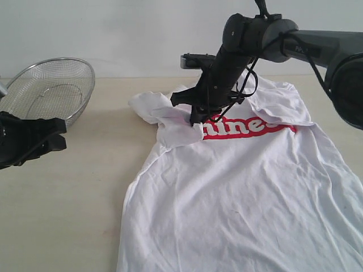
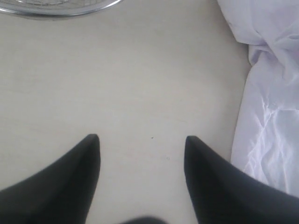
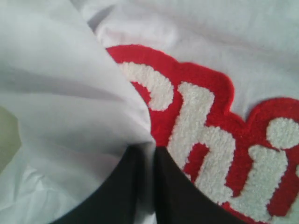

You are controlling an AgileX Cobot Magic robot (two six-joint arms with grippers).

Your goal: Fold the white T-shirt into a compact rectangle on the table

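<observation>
The white T-shirt (image 1: 238,192) lies spread, chest up, on the table (image 1: 68,215), its red lettering (image 1: 244,127) partly covered. One sleeve (image 1: 170,122) is folded over toward the lettering. My right gripper (image 1: 195,120) reaches down from the upper right and is shut on this sleeve's edge. In the right wrist view a thin fold of white cloth (image 3: 60,84) sits pinched in the gripper (image 3: 150,149) beside the red lettering (image 3: 201,135). My left gripper (image 1: 61,136) hovers open over bare table left of the shirt. Nothing lies between its fingers (image 2: 142,138), and the shirt's edge (image 2: 271,93) is beside it.
A steel mesh bowl (image 1: 51,88) stands at the back left of the table, behind the left gripper; its rim (image 2: 56,7) shows in the left wrist view. Bare tabletop (image 2: 140,70) stretches to the left of the shirt. The right arm (image 1: 317,48) crosses above the shirt's collar area.
</observation>
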